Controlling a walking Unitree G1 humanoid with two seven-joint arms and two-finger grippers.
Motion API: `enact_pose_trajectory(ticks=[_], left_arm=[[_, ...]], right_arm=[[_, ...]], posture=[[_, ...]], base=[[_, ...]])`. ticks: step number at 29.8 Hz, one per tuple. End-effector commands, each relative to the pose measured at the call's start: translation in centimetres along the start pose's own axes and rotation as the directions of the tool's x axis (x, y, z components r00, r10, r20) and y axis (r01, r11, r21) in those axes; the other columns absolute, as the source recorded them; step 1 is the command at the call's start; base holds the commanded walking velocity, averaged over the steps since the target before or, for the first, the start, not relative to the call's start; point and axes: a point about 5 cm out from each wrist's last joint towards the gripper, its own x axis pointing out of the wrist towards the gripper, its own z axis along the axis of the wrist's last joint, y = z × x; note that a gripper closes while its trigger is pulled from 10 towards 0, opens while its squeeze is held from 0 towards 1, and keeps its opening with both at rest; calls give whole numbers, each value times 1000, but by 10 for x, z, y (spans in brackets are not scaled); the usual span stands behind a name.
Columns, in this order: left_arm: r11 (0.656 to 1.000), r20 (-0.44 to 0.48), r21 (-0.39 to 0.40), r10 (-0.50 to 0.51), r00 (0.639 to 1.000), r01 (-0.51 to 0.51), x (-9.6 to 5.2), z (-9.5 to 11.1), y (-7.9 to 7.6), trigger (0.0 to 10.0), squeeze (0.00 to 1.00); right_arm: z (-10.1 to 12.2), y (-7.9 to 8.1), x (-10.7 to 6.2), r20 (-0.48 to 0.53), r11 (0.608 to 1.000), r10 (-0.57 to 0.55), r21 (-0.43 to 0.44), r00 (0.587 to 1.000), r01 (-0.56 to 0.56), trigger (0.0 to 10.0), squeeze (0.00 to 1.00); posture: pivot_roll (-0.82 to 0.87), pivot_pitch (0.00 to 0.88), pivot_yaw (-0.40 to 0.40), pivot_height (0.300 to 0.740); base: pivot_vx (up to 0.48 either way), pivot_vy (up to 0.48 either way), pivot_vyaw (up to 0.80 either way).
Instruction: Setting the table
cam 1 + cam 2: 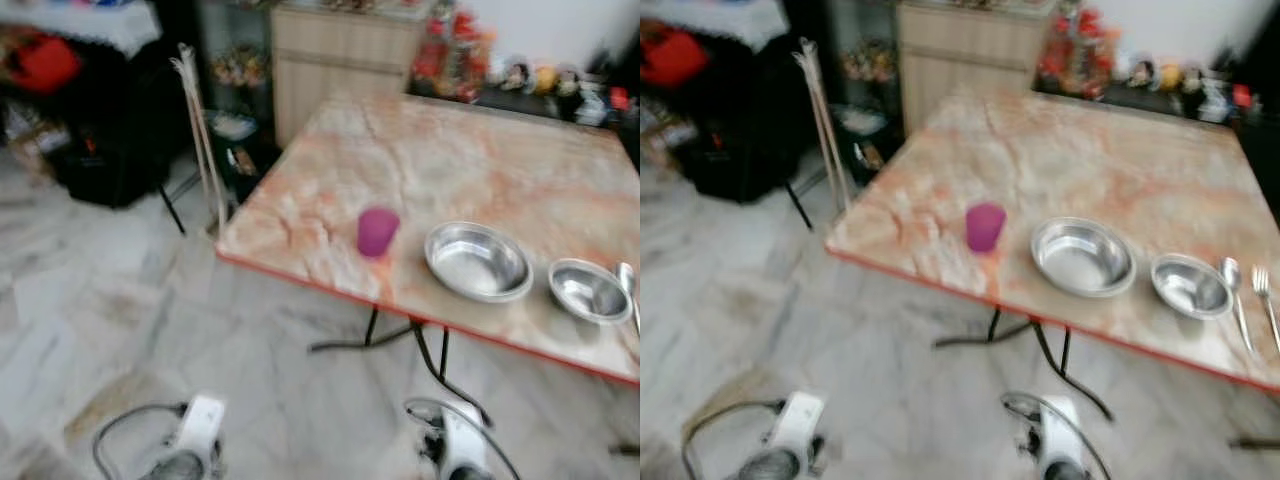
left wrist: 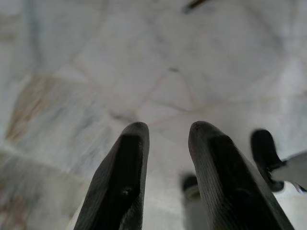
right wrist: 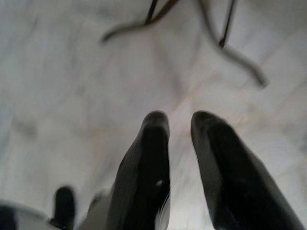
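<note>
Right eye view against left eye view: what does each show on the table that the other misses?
Right eye: a silver metal fork lying beside the silver metal spoon, near the table's right edge. Left eye: nothing extra on the table that I can make out. Both: that spoon, the purple plastic cup, the large round steel bowl, the smaller round steel bowl and the orange marbled table.

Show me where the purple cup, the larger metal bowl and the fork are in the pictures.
purple cup (image 1: 377,232), left eye view, on its side wall.
larger metal bowl (image 1: 478,262), left eye view, on its inner bottom.
fork (image 1: 1266,297), right eye view, on its handle below the prongs.
</note>
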Motion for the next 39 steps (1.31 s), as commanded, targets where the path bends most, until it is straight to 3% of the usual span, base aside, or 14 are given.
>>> enact_pose_trajectory(ticks=[1, 27, 39], left_arm=[[1000, -38, 9, 6, 999, -5, -3, -12, 4, 10000, 0], [1000, -16, 24, -6, 1000, 6, -1, -6, 2, 10000, 0], [1000, -3, 1, 0, 1000, 0, -1, -4, 1, 10000, 0]], right_arm=[[-2, 5, 0, -2, 1000, 6, 15, 1000, -6, 10000, 0], [1, 7, 1, 13, 999, 4, 40, 1000, -4, 10000, 0], [12, 12, 4, 49, 999, 20, 35, 999, -22, 10000, 0]], posture=[[4, 0, -44, 740], [11, 0, -44, 740], [19, 0, -48, 740]], base=[[0, 0, -788], [0, 0, -786], [0, 0, 0]])
